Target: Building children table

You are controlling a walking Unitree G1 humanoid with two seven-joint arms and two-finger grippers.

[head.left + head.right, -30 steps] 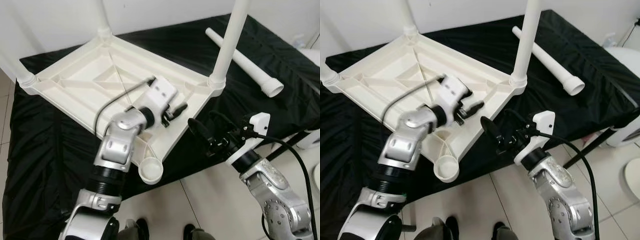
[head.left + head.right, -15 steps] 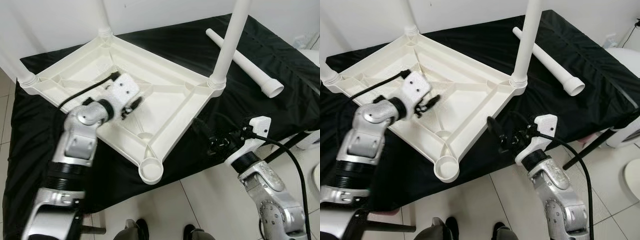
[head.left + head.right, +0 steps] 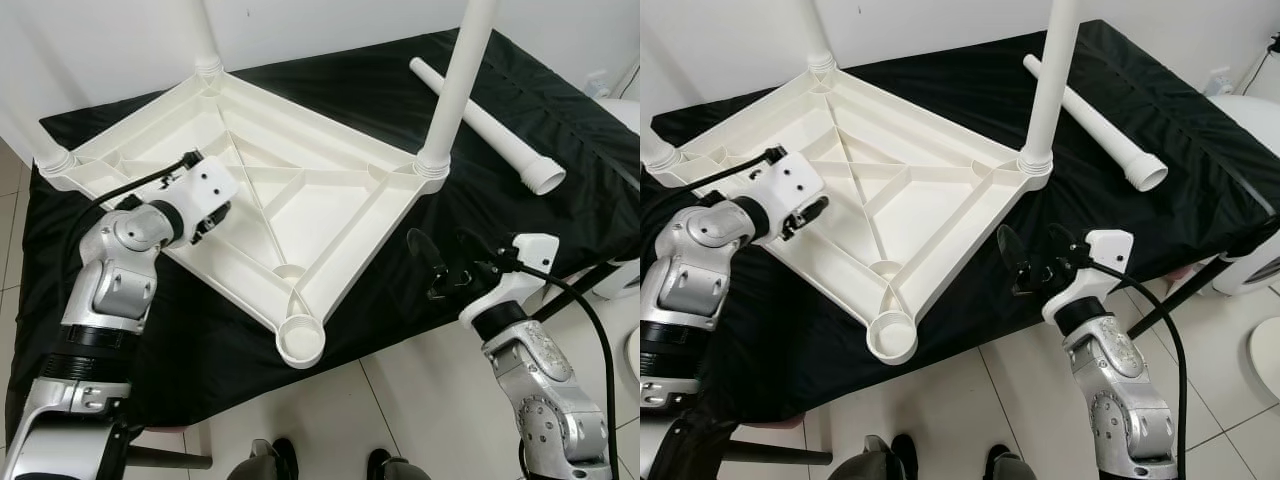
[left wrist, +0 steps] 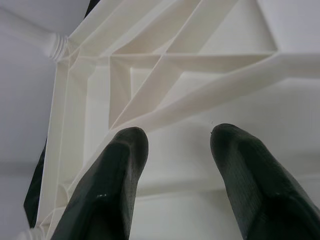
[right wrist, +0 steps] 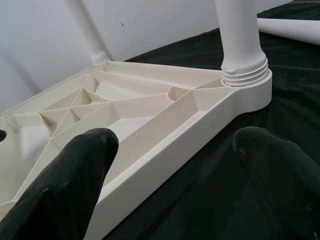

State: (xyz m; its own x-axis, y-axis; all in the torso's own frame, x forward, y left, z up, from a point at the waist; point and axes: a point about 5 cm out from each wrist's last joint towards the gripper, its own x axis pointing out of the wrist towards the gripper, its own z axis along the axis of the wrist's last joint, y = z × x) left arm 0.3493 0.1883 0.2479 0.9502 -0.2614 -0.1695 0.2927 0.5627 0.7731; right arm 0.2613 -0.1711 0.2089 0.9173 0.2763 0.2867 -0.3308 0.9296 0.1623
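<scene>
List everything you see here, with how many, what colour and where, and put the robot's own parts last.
Tabletop: one, white, upside down on the black cloth, ribs up.
Fitted legs: three, white, upright in corner sockets.
Empty socket: one, white, the tabletop's near corner.
Loose leg: one, white, lying on the cloth to the right.
Black cloth: one, covering the work surface.
Shoes: two, dark, on the tiled floor at the picture's bottom edge.
Left gripper: open, over the tabletop's left edge.
Right gripper: open, right of the tabletop's near-right edge.

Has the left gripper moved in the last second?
Yes. The left gripper has swung to the robot's left across the upturned tabletop, away from the empty leg socket.
</scene>
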